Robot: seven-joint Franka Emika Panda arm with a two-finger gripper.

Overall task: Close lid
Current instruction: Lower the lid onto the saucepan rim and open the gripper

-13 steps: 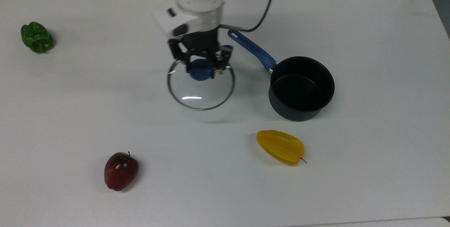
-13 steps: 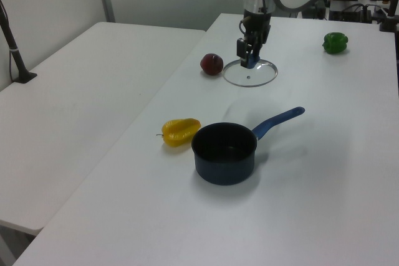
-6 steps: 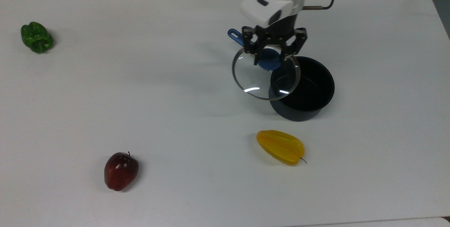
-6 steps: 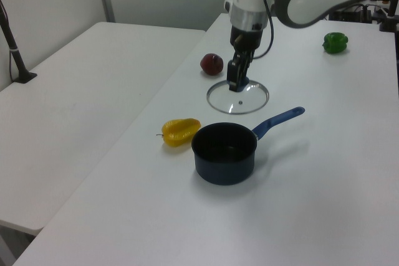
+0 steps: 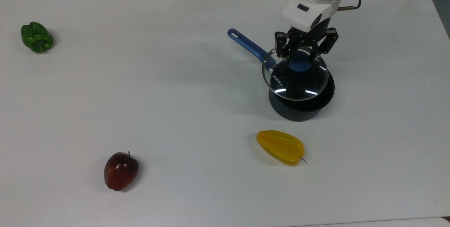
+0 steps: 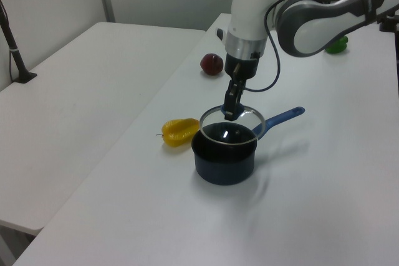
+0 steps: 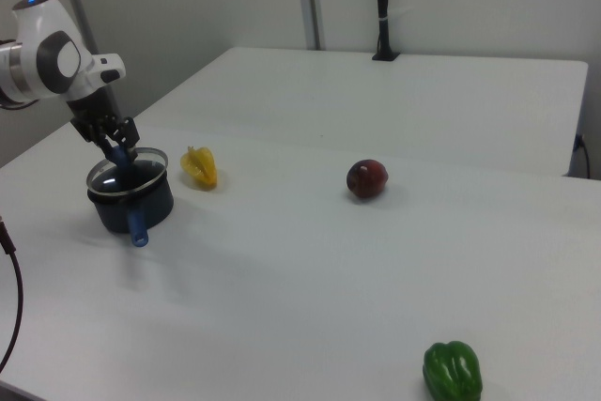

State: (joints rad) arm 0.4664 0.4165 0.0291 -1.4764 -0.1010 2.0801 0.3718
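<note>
The end effector (image 5: 301, 55) grips the lid (image 5: 295, 81) by its blue knob (image 5: 300, 63), the fingers closed on either side of it. The lid hangs just above the black saucepan (image 5: 301, 105), overlapping most of the mouth but offset toward 10 o'clock in the top view, so its rim overhangs the base of the pan's blue handle (image 5: 250, 48).

To seat it well, the arm probably needs a small shift toward 4 o'clock in the top view until the two circles line up, then a level, slow descent — a tilted lid would catch one edge on the pan wall and skid. Release should likely wait until the rim rests all round.

The lid is a clear glass disc with a thin metal band and pale lettering near its edge; it throws bright glints, so its surface looks smooth and hard. The saucepan is matt and dark with straight walls. On the white desk (image 5: 140, 96) lie a ridged, glossy yellow starfruit (image 5: 280, 146) at 6 o'clock of the pan, a red apple (image 5: 121, 170) and a lumpy green pepper (image 5: 36, 37) — all well apart from the pan.
</note>
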